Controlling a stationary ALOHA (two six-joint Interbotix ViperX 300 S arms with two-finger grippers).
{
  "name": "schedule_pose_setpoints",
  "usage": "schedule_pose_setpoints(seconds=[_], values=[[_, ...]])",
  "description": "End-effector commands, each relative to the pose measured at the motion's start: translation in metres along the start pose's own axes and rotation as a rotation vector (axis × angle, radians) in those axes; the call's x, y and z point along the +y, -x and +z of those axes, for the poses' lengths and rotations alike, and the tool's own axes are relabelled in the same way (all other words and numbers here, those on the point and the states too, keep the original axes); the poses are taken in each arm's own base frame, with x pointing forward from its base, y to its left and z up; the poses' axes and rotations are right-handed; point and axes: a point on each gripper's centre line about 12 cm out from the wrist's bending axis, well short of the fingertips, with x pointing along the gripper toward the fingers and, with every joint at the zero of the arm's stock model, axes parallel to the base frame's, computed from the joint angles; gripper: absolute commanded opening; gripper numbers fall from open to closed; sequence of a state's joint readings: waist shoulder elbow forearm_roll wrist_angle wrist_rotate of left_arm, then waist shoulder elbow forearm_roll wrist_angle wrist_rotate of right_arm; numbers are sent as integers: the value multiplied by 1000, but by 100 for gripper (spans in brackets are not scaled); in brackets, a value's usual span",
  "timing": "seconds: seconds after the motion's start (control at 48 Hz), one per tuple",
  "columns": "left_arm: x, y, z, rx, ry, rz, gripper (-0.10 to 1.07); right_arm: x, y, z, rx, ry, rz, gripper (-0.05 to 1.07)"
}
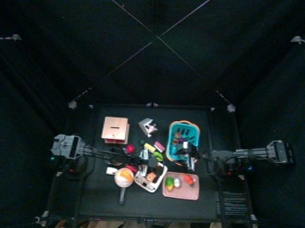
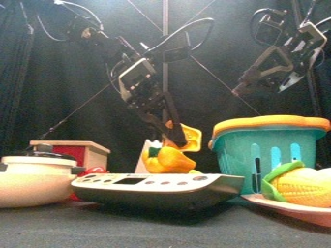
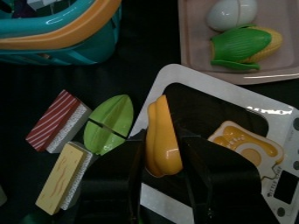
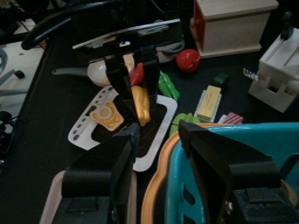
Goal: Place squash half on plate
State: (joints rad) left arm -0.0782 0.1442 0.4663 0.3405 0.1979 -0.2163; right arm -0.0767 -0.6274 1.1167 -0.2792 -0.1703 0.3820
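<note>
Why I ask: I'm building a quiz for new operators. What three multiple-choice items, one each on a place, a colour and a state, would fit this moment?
1. Where does the toy corn lie?
A. In the basket
B. On the pink plate
C. On the white scale

2. What colour is the basket's body?
A. Red
B. White
C. Teal

3. What is the state of the squash half?
A. Held in the left gripper
B. Lying on the plate
C. Dropped into the basket

Answers:
1. B: the corn rests on the pink plate, beside an egg half.
2. C: the basket has teal walls under an orange rim.
3. A: the left gripper is shut on the squash half, holding it over the white scale, not yet on the plate.
</note>
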Motion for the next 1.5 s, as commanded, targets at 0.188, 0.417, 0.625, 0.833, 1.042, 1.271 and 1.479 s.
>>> schedule_pose_setpoints(seconds=[0.188, 0.417, 0.625, 0.833, 1.042, 1.271, 1.479], values=[[-24, 21, 50, -201, -35, -54, 59, -1, 2, 0, 27, -2, -16, 79], [-53, 10, 87, -353, -60, -122, 59, -3, 4, -4, 59, -11, -31, 79], [-73, -14, 98, -394, -24, -167, 59, -3, 8, -3, 46, -21, -31, 79], [-83, -42, 108, -400, 27, -184, 59, -3, 9, -5, 48, -23, -32, 79], [-84, -66, 111, -392, 127, -194, 59, -3, 9, -4, 45, -22, -31, 79], [-86, -86, 109, -367, 174, -195, 59, -3, 9, -5, 48, -20, -31, 79], [-86, -92, 103, -347, 179, -193, 59, -3, 9, -5, 47, -16, -31, 79]])
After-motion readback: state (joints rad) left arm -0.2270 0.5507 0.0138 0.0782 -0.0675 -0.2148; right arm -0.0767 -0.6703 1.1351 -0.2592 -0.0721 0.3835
